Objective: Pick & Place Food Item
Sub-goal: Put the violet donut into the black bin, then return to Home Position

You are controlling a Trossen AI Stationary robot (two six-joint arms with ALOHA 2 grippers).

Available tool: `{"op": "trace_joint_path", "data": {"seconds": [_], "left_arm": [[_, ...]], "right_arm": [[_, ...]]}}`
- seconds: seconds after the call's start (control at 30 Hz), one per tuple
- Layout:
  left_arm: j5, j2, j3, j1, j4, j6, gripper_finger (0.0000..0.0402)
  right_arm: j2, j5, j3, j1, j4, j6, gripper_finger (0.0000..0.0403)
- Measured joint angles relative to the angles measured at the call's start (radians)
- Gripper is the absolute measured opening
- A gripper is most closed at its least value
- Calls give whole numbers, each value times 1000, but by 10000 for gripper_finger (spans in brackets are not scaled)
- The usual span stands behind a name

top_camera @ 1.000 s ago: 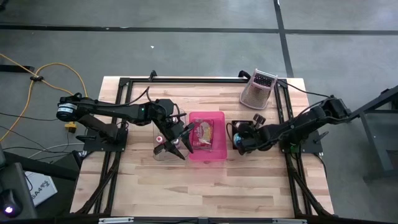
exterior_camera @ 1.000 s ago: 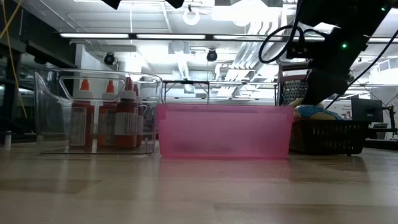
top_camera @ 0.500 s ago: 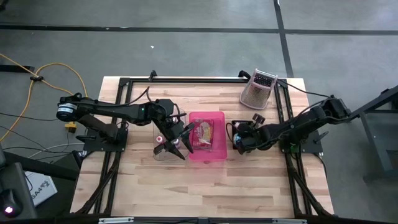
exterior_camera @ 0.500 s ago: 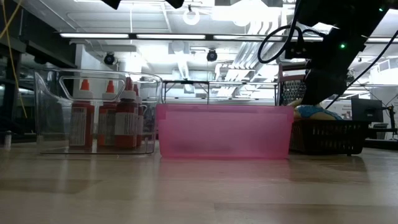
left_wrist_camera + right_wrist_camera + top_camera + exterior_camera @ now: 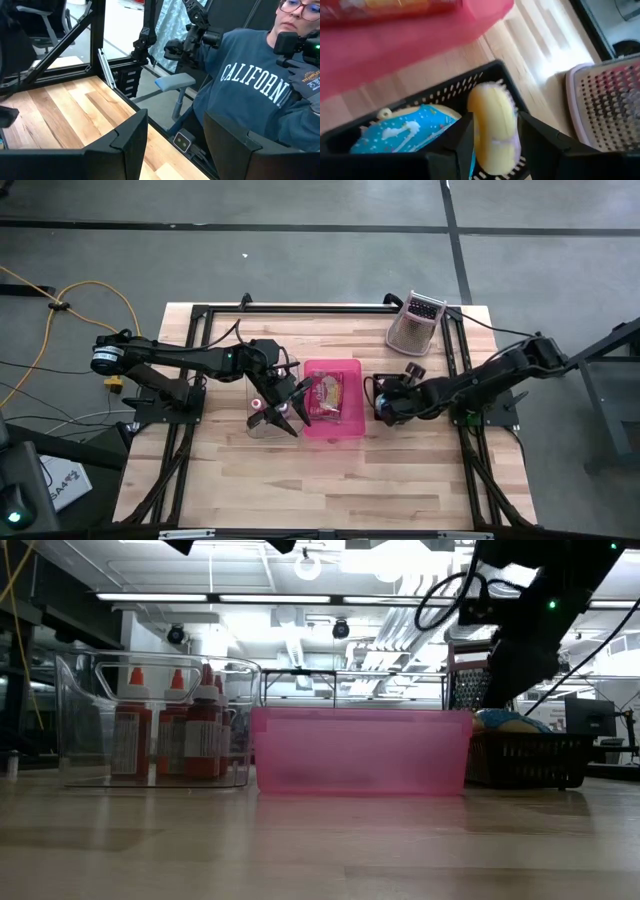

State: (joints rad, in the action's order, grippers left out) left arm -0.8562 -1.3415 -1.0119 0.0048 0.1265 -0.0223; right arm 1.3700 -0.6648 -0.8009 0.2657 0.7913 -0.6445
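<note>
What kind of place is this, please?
Probably a robotics lab or workshop: a wooden table on a bare concrete floor, industrial ceiling lights overhead, and a seated person beside the rig.

A pale wooden counter (image 5: 330,475) carries a pink bin (image 5: 333,402) at its middle. Just beside it stand a clear bin of red bottles (image 5: 158,720) and a black basket (image 5: 528,758), while a metal grater (image 5: 415,324) lies near the far edge.
</note>
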Motion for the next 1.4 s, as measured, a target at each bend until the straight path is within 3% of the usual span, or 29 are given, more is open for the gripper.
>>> {"op": "trace_joint_path", "data": {"seconds": [0.27,0.5,0.67,0.8,0.93,1.1,1.4], "left_arm": [[3,0,0,0,0,0,184],[102,0,0,0,1,-16,184],[180,3,0,3,-1,-88,184],[186,4,0,31,1,-125,184],[214,8,2,83,-25,-177,184],[224,23,2,149,-95,-181,184],[220,60,2,231,-151,-173,184]], "right_arm": [[-112,-1,0,0,-27,41,140],[-203,4,0,0,-98,48,140],[-256,81,0,0,-161,71,139],[-319,148,0,0,-224,132,138],[-392,148,6,0,-222,152,146],[-514,148,120,-1,-317,153,156],[-729,205,387,-92,-688,298,162]]}}
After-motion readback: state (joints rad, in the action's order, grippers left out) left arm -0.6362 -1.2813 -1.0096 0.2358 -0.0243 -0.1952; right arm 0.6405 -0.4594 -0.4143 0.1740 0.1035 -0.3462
